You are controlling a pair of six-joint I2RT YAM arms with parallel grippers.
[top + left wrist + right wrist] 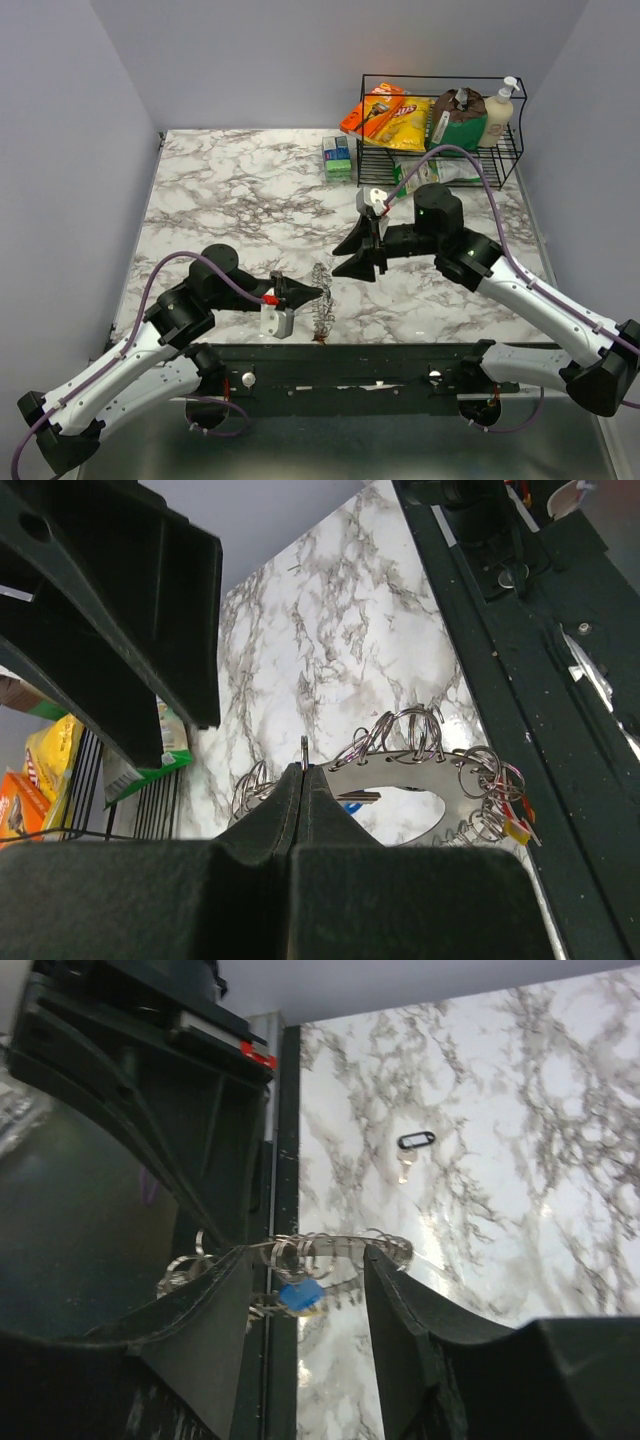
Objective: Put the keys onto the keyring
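The keyring (pixel 400 757) hangs pinched in left tool (pixel 304 772)

**Silver against veined marble**

The counter (pixel 230 190) is white marble veined grey and black. The keyring (pixel 320 300) and keys (pixel 415 730) are silver, one with a blue head (pixel 300 1294). In the black wire rack (pixel 515 150) are an orange bag (pixel 370 110) and a yellow bag (pixel 408 120).
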